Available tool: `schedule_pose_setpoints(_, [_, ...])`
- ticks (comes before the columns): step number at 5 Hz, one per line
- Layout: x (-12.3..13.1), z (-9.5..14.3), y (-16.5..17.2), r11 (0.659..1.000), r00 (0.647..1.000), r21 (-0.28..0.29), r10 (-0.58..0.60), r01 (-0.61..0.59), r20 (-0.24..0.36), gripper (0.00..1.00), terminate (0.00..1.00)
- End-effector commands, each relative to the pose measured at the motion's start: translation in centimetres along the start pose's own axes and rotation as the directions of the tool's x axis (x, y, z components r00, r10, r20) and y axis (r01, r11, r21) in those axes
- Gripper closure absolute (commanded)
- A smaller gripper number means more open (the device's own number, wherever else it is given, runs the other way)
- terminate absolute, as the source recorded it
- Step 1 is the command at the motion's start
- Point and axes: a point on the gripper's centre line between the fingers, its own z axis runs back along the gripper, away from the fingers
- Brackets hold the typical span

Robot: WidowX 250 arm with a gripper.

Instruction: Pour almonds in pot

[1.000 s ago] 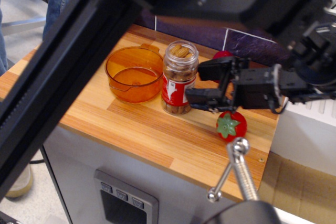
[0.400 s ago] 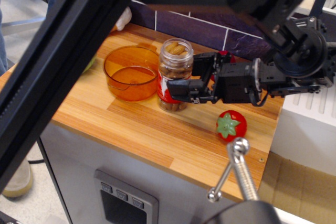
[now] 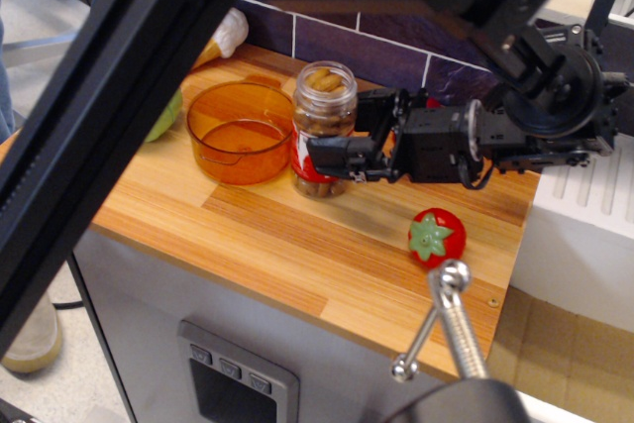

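Between the claw's (image 3: 332,141) jaws stand the almonds (image 3: 324,106).

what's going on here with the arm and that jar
A single robot arm reaches in from the right, and its gripper sits around the lower part of an open clear jar of almonds. The jar stands upright on the wooden counter, right beside the orange pot, which looks empty. Nothing has been poured yet. Whether the gripper has fully closed on the jar is hard to tell. A red tomato toy lies nearer the front edge.
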Motion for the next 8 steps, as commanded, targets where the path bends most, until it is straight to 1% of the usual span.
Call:
schedule_pose_setpoints(1, [-2.3, 0.7, 0.1, 0.997, 0.995, 0.039, 0.059, -0.062, 0.078, 1.00, 0.00])
schedule_pose_setpoints(2, [-2.8, 1.9, -0.6, 0.999, 0.963, 0.004, 0.030, -0.032, 0.268, 1.00, 0.00])
schedule_pose_setpoints(3, [-3.6, 3.3, -1.8, 0.997, 0.872, -0.064, 0.074, -0.049, 0.483, 1.00, 0.00])
schedule_pose_setpoints(4, [-5.1, 3.9, -1.8, 0.995, 0.764, -0.097, 0.071, -0.011, 0.642, 1.00, 0.00])
schedule_pose_setpoints(5, [-6.5, 2.8, -0.9, 0.994, 0.651, -0.108, 0.087, -0.008, 0.754, 1.00, 0.00])
schedule_pose_setpoints(6, [-7.7, 2.2, 0.0, 0.992, 0.560, -0.128, 0.103, 0.005, 0.822, 1.00, 0.00])
schedule_pose_setpoints(7, [-8.5, 2.4, 0.8, 0.995, 0.525, -0.090, 0.104, -0.052, 0.845, 1.00, 0.00])
schedule_pose_setpoints(8, [-8.0, 1.8, 1.7, 0.989, 0.509, -0.096, 0.142, -0.116, 0.849, 1.00, 0.00])
